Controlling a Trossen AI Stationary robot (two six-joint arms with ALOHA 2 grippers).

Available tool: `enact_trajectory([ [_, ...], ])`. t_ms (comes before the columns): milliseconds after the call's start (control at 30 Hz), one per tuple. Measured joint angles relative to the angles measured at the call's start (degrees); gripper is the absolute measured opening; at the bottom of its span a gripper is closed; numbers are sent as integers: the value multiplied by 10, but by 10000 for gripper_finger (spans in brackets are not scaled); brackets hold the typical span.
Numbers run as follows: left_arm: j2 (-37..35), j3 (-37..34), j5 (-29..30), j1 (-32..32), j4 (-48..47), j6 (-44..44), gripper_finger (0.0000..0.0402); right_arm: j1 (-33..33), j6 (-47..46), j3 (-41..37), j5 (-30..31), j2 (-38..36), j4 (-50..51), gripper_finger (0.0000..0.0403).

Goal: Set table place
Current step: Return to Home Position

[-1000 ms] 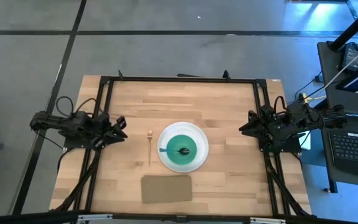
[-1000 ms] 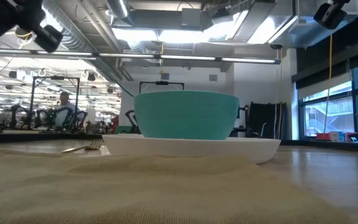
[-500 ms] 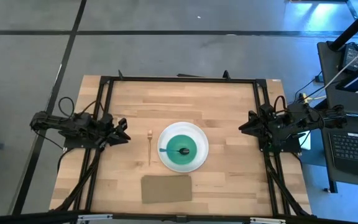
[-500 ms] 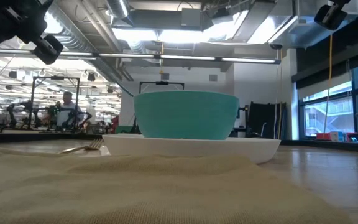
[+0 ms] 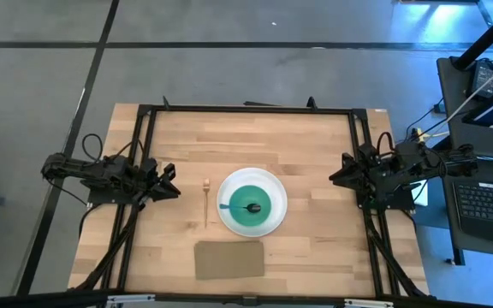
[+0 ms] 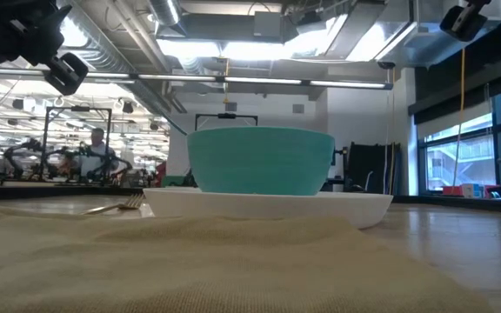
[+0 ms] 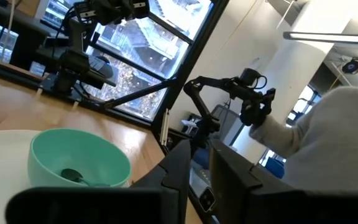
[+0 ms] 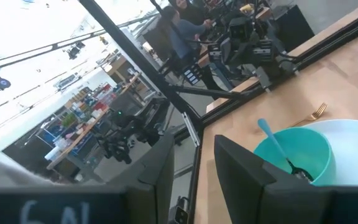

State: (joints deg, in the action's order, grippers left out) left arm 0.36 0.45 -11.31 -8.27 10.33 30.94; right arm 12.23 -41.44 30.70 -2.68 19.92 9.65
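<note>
A round white plate [image 5: 276, 190] lies on the wooden table [image 5: 315, 137] at its middle. A teal bowl [image 5: 241, 194] stands on the plate, and a spoon [image 5: 252, 207] with a dark head and blue handle lies inside the bowl. A thin pale fork [image 5: 205, 204] lies flat on the wood just left of the plate. My left gripper [image 5: 175, 184] hovers nearly closed at the table's left edge, left of the fork. My right gripper [image 5: 334, 177] hovers open at the right edge. Both are empty.
A tan rectangular mat [image 5: 229, 259] lies flat near the front edge, just in front of the plate. A black frame [image 5: 246, 109] edges the table. A person [image 6: 96, 148] stands in the room far behind. Bare wood lies between the plate and each gripper.
My left gripper has shifted a little toward the table's near edge and come down slightly. The plate, bowl, spoon, fork and mat have stayed where they were.
</note>
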Motion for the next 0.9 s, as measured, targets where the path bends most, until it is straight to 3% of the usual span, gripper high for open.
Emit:
enact_trajectory([
  [267,0,0,0,0,0,0,40,0,28,-24,-2,1,-37,117],
  [567,0,0,1,0,0,0,26,0,-10,-171,-16,-9,-182,117],
  [900,0,0,1,0,0,0,11,0,-36,-300,-15,-66,-372,117],
])
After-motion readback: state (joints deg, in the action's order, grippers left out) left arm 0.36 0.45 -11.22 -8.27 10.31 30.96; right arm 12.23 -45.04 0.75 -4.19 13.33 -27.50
